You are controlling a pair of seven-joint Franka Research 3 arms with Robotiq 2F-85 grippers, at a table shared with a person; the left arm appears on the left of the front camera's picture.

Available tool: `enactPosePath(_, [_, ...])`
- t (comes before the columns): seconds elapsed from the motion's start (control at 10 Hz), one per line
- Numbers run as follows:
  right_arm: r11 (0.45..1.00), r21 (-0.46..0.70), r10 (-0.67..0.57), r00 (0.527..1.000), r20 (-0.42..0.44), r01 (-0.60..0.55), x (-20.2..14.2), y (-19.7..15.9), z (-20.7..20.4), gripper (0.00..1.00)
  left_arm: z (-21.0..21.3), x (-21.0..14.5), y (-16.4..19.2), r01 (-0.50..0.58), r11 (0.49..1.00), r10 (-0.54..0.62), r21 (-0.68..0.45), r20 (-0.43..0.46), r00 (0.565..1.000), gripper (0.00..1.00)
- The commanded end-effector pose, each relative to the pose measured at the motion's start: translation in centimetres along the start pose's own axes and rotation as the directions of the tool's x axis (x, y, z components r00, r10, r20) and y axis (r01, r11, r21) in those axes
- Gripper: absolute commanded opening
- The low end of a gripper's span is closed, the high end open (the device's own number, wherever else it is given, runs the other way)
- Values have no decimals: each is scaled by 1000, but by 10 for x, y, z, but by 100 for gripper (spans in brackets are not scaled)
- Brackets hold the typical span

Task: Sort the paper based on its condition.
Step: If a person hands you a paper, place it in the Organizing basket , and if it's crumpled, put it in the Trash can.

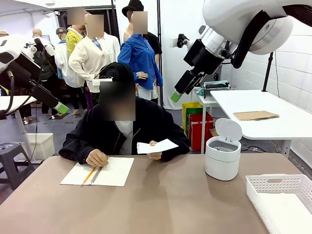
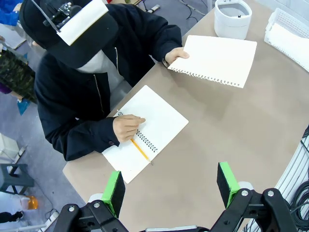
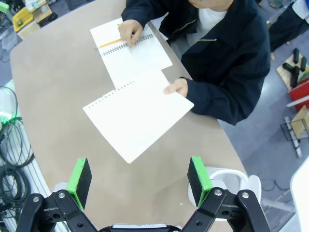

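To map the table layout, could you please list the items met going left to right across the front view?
Spiral notebook with pencil → loose sheet in the person's hand → white lidded bin → white plastic basket.

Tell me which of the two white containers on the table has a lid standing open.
The round white bin, left of the basket: its hinged lid is flipped up behind it. The rectangular perforated white basket at the table's near right corner has no lid.

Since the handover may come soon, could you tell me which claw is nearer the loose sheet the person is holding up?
Right, as far as I can judge. The right claw hangs open above the sheet; the left claw, also open, hangs farther, nearer the notebook.
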State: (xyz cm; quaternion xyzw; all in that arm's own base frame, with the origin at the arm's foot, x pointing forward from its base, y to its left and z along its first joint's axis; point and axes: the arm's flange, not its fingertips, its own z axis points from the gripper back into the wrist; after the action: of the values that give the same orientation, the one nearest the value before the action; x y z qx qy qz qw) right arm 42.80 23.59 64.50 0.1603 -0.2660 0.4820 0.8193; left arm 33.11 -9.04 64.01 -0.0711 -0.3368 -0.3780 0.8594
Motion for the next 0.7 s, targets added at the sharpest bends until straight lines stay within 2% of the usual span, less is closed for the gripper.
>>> enactPosePath(0.0, [1000, -5, -2, 1000, 9, 2, 1, 0, -1, 100, 0, -1, 0, -2, 1000, 2, 7, -9, 1000, 100])
enactPosePath(0.4, [1000, -5, -2, 1000, 9, 2, 1, 0, -1, 100, 0, -1, 0, -2, 1000, 2, 7, -9, 1000, 100])
enactPosePath(0.6, [1000, 16, -7, 1000, -21, 7, 1, -4, -8, 100, 0, -1, 0, -2, 1000, 2, 7, -9, 1000, 100])
